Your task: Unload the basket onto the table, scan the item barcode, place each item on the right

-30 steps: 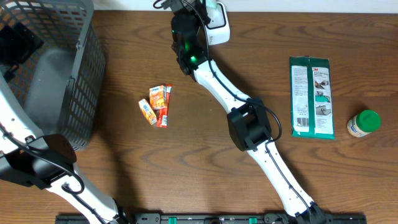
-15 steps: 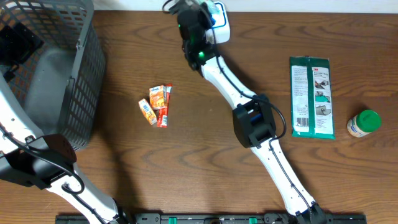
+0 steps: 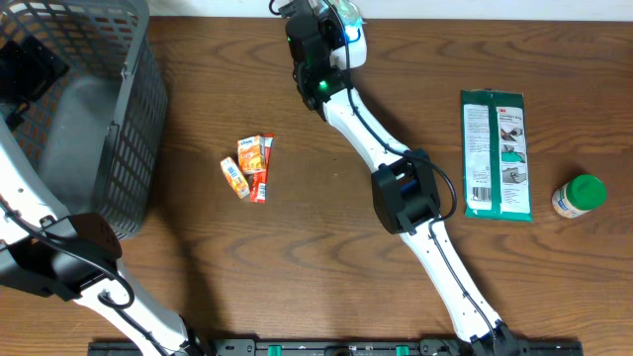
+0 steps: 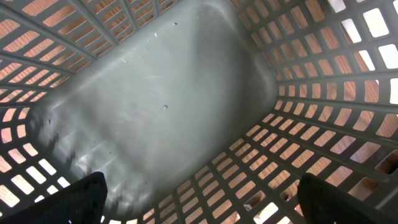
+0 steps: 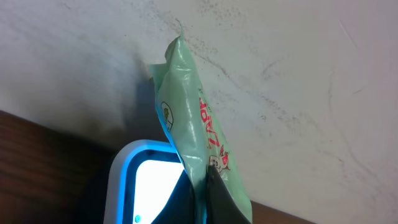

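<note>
at the far edge of the desk (image 3: 297, 257), the right tool (image 5: 207, 190) is pinched tight on the lower edge of a pale green pouch (image 5: 193, 118), holding it upright and edge-on just above the scanner (image 5: 146, 180), whose window glows blue-white. seen from overhead, that tool (image 3: 326, 15) sits right over the scanner (image 3: 354, 40), with the pouch mostly hidden beneath the wrist. the left tool (image 4: 199, 186) hangs inside the grey basket (image 4: 298, 93) with its jaws spread wide and nothing between them; the basket floor below it is bare. by the look of things the pick-up is done and the scan itself is the step in hand. whether the barcode faces the window cannot be told from these views, and the pouch appears to show the scanner its thin edge, so a turn of the wrist may be needed before a read is likely. a cluster of snack packets (image 3: 249, 166), a flat pack (image 3: 497, 153) and a green-lidded jar (image 3: 578, 196) lie on the desk, well apart from the scanner, apparently waiting their turn.
</note>
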{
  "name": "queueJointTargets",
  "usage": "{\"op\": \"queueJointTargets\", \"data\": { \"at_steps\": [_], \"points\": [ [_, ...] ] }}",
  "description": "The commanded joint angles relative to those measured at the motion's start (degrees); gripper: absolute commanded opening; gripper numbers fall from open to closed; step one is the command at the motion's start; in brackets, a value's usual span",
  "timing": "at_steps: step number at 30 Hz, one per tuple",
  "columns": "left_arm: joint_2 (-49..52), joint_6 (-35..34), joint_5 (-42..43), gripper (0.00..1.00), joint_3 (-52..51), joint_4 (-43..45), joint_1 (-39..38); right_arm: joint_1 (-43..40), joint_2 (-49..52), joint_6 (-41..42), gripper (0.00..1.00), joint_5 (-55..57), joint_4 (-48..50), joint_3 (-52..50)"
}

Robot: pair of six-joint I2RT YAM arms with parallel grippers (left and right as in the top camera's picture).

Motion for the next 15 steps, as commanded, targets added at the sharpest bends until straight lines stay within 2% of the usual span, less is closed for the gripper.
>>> {"op": "queueJointTargets", "data": {
  "at_steps": [1, 6, 9, 13, 15],
  "points": [
    [-1.27, -0.07, 0.5, 0.98, 0.96, -0.2, -0.02, 0.7, -2.58, 1.92, 0.01, 0.22, 0.04, 0.42],
    [-1.27, -0.07, 0.5, 0.98, 0.96, -0.2, -0.02, 1.33, -6.38, 1.9, 0.01, 1.77, -0.98, 0.42],
    [-1.27, -0.07, 0.5, 0.98, 0.96, -0.22, -0.02, 2.16, -10.19, 2.47, 0.01, 2.14, -5.92, 0.42],
    [-1.27, -0.07, 0.5, 0.98, 0.96, -0.22, -0.02, 3.74, -16.52, 9.27, 0.01, 1.81, -18.84, 0.42],
    [-1.27, -0.07, 0.5, 0.98, 0.96, -0.22, -0.02, 4.52, -21.49, 17.64, 0.01, -1.92, -31.28, 0.42]
  ]
}}
